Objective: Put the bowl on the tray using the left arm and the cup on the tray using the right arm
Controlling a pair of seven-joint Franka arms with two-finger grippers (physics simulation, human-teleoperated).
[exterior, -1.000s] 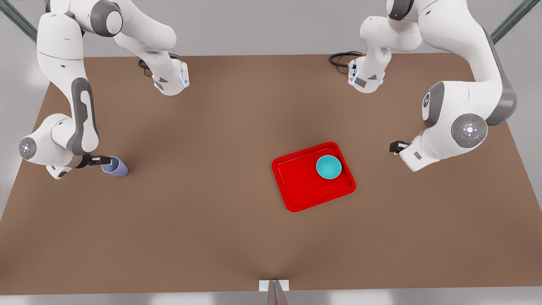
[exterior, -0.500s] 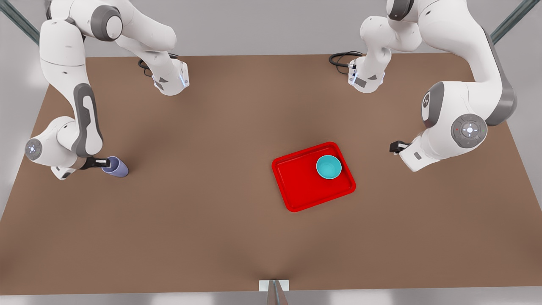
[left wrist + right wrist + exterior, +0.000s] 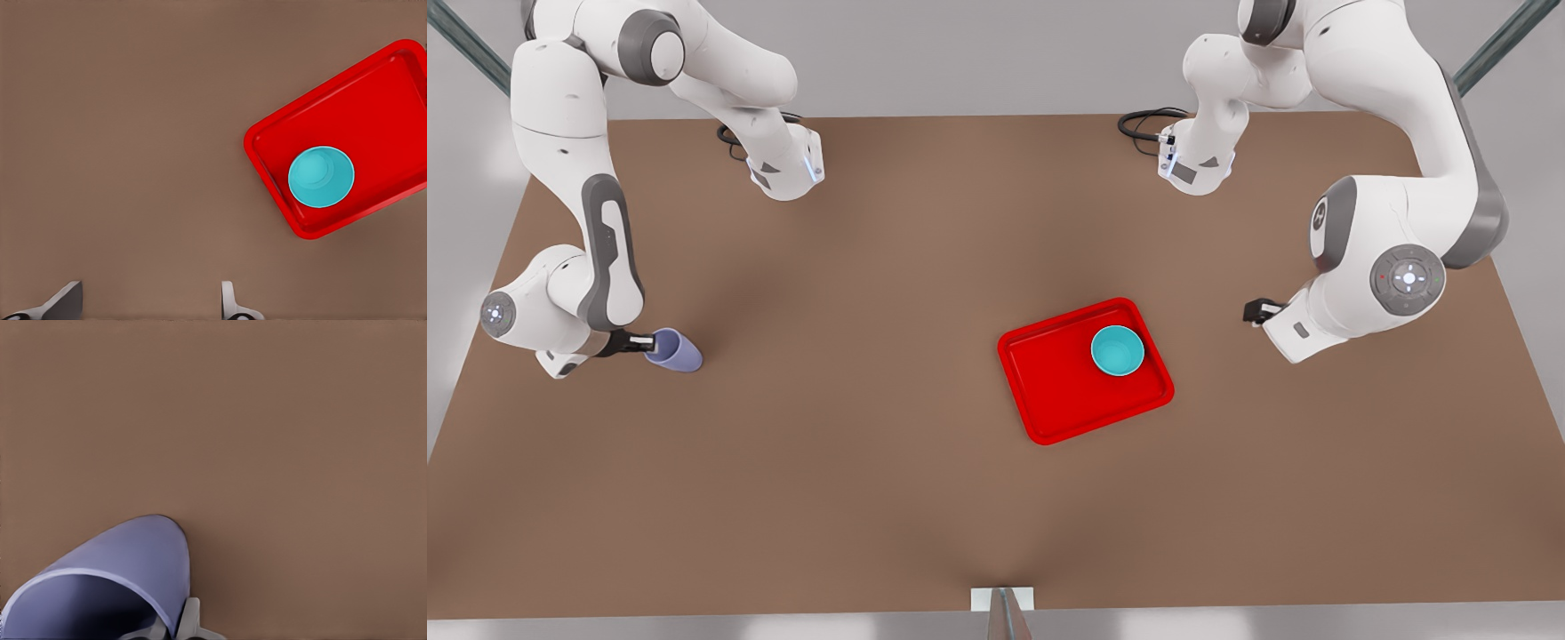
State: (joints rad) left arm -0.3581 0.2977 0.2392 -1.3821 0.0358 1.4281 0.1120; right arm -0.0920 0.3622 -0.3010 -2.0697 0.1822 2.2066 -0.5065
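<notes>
The cup [image 3: 676,350] sits on the brown counter [image 3: 871,462] at the front view's left, well apart from the tray [image 3: 1063,391], and from my seat it looks tilted. My right end effector [image 3: 643,341] has it clamped at the rim: in the right wrist view I see one finger [image 3: 190,620] pressed against the outer wall of the cup [image 3: 113,580] and another inside the mouth. The bowl [image 3: 1118,350] rests upright inside the red tray, near the corner toward the front view's right; the left wrist view shows the bowl [image 3: 321,177] and the tray [image 3: 400,80] too. My left end effector [image 3: 1256,310] waits over bare counter just off the tray's right side, its two fingers [image 3: 63,300] spread apart, holding nothing
</notes>
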